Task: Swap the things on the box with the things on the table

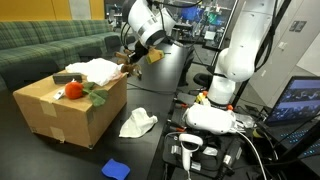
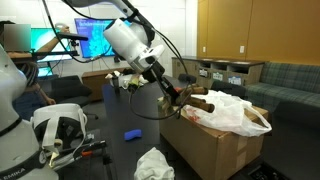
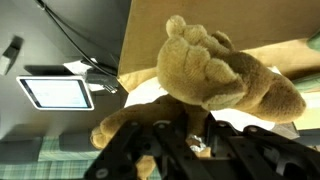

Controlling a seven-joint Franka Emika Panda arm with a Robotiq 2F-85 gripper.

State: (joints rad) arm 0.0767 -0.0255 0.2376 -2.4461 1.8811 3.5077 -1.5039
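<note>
My gripper [image 3: 180, 135] is shut on a brown teddy bear [image 3: 215, 70], which fills the wrist view. In both exterior views the gripper [image 1: 131, 60] [image 2: 176, 101] holds the bear [image 2: 198, 101] at the far edge of the cardboard box [image 1: 60, 115] [image 2: 205, 150], just above its top. On the box lie a white plastic bag [image 1: 95, 70] [image 2: 238, 110] and a red object with green leaves [image 1: 74, 90]. On the black table lie a crumpled white cloth [image 1: 137, 124] [image 2: 153, 164] and a small blue object [image 1: 116, 169] [image 2: 131, 133].
A white headset with controllers [image 1: 208, 121] [image 2: 55, 132] sits near the robot base [image 1: 222, 85]. A laptop [image 1: 295, 100] and monitors [image 2: 95, 40] stand at the table's edges. Green sofas [image 1: 40, 45] stand behind the box.
</note>
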